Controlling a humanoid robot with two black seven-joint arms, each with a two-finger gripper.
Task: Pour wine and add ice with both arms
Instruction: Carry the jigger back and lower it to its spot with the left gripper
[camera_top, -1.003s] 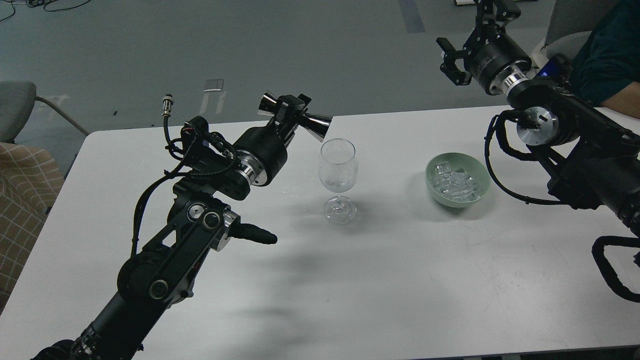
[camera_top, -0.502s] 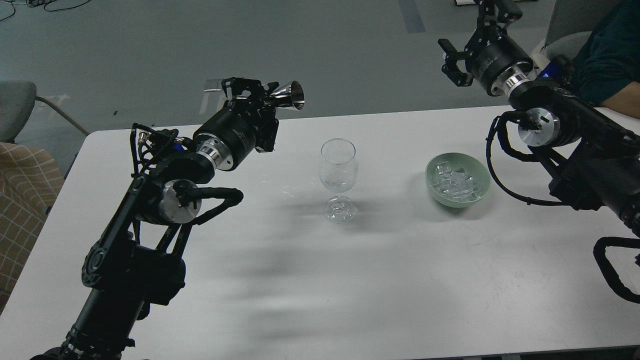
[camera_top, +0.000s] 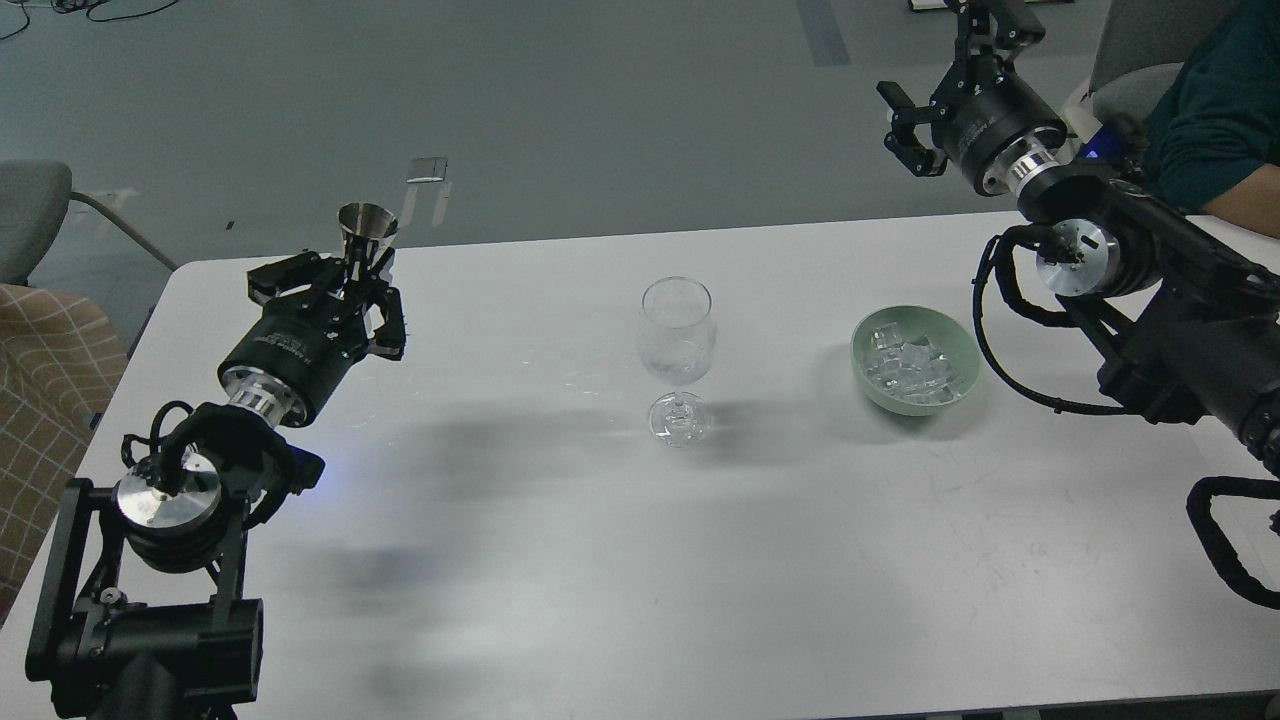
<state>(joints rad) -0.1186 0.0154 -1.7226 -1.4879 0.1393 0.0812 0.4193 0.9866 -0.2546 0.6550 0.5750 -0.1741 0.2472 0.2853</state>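
Observation:
A clear wine glass (camera_top: 677, 345) stands upright in the middle of the white table (camera_top: 640, 560). A pale green bowl (camera_top: 962, 368) to its right holds a heap of clear ice cubes (camera_top: 908, 365). My left gripper (camera_top: 352, 283) is at the table's far left, shut on a shiny steel jigger (camera_top: 364, 232) that stands upright, well left of the glass. My right gripper (camera_top: 955, 55) is high at the far right, behind and above the bowl, open and empty.
A person in a dark teal top (camera_top: 1215, 110) sits at the far right behind my right arm. A chair with checked fabric (camera_top: 40, 400) stands at the left edge. Small wet spots lie on the table left of the glass.
My left arm has swung left and back from the glass, turning the jigger from tipped over the glass rim to upright. The right arm has barely moved.

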